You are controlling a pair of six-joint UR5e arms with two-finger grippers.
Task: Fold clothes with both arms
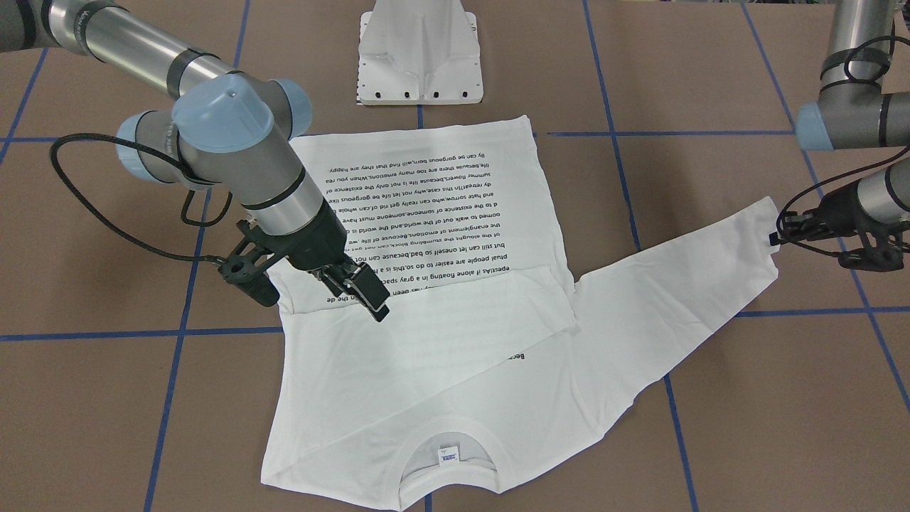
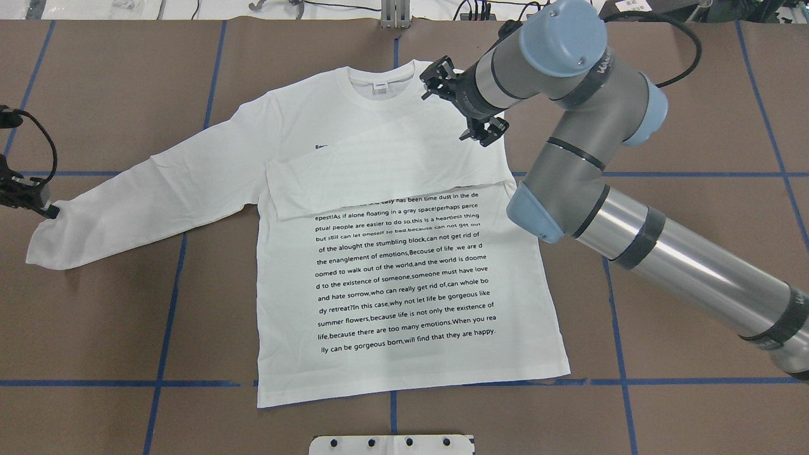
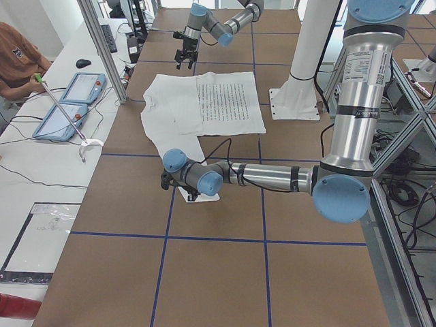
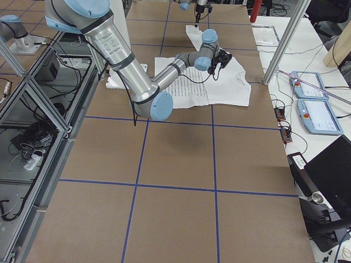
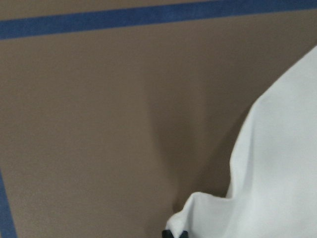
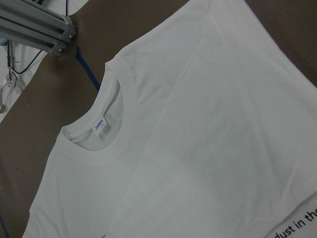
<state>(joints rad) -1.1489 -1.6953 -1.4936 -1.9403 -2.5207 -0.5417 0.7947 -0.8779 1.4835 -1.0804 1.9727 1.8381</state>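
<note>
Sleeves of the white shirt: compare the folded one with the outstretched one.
The folded sleeve lies across the chest, covering the top text lines; the outstretched sleeve lies on the table, clear of the body. The left gripper pinches the outstretched sleeve's cuff; nothing holds the folded sleeve. Both are white, long, unprinted.

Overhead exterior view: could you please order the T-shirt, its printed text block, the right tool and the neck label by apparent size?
1. T-shirt
2. printed text block
3. right tool, raised nearer the camera, so it looks somewhat enlarged
4. neck label
</note>
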